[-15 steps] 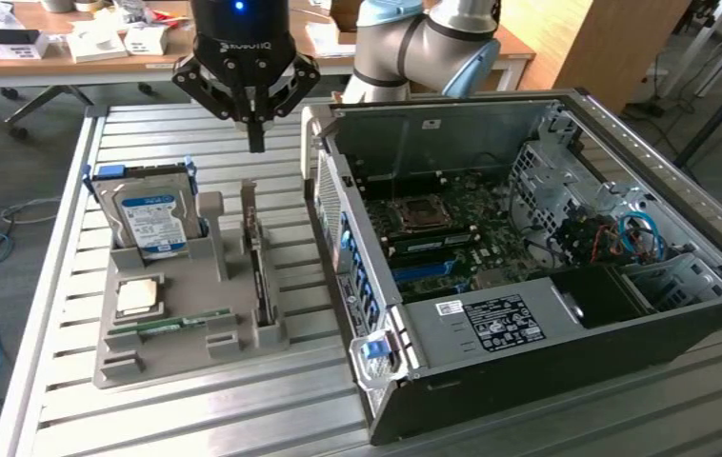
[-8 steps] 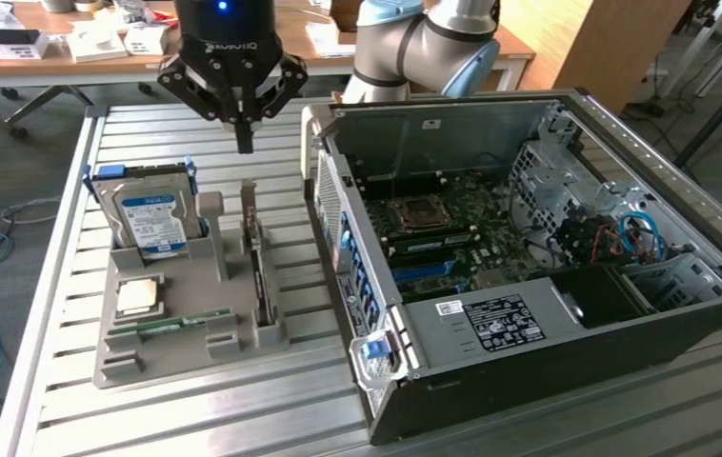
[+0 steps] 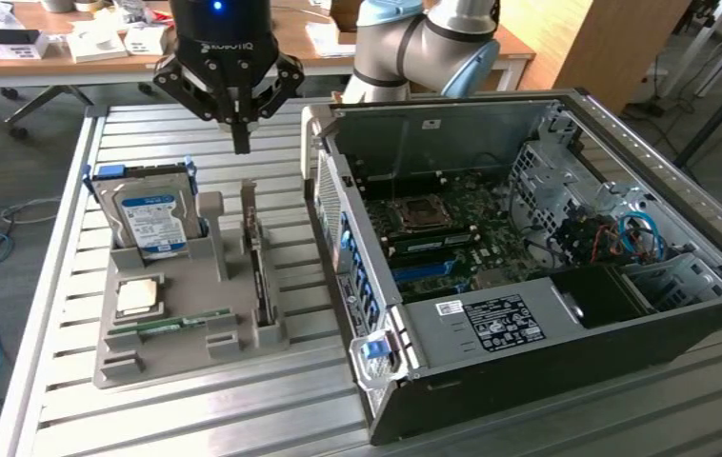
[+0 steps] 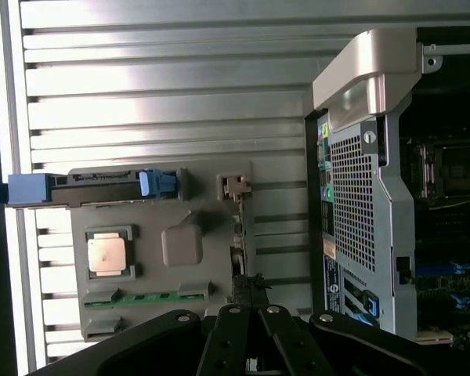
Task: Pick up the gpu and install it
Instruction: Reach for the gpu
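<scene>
The gpu [image 3: 255,255] stands on edge in a slot of the grey holder [image 3: 183,367], a thin brownish card running along the holder's side nearest the computer case. In the wrist view the gpu [image 4: 238,235] shows edge-on, with its pale bracket end farthest from the fingers. My gripper [image 3: 242,143] hangs above the card's middle, fingers shut together and holding nothing. The same gripper [image 4: 251,329] shows in the wrist view as dark fingers meeting over the card's edge.
The holder also carries a hard drive [image 3: 151,214] with a blue-white label, a CPU [image 3: 139,297] and a green RAM stick [image 3: 170,324]. The open computer case [image 3: 527,276] lies at the exterior view's right on the slatted metal table [image 3: 209,419], motherboard [image 3: 444,238] exposed.
</scene>
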Robot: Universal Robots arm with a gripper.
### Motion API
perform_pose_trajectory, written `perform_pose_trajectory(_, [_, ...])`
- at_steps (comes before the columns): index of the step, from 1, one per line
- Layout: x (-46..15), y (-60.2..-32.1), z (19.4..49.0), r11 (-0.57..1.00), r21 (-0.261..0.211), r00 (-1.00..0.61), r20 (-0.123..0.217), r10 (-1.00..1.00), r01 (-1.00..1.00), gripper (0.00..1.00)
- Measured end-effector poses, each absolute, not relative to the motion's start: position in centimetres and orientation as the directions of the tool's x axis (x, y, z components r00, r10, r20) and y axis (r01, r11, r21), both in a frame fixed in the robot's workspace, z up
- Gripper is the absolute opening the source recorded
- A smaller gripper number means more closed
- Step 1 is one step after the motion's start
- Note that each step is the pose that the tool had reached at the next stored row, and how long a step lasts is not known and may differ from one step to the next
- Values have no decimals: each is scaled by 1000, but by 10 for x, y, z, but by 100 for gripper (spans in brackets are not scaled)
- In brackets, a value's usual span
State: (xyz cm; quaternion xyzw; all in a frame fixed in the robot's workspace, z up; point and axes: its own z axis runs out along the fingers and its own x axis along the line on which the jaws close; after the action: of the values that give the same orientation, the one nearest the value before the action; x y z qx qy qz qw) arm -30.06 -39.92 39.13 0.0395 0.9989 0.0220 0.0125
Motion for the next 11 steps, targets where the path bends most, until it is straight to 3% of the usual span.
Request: perform_pose_trajectory(11, [-300, -407, 391, 996, 45, -997, -23, 79, 78, 11])
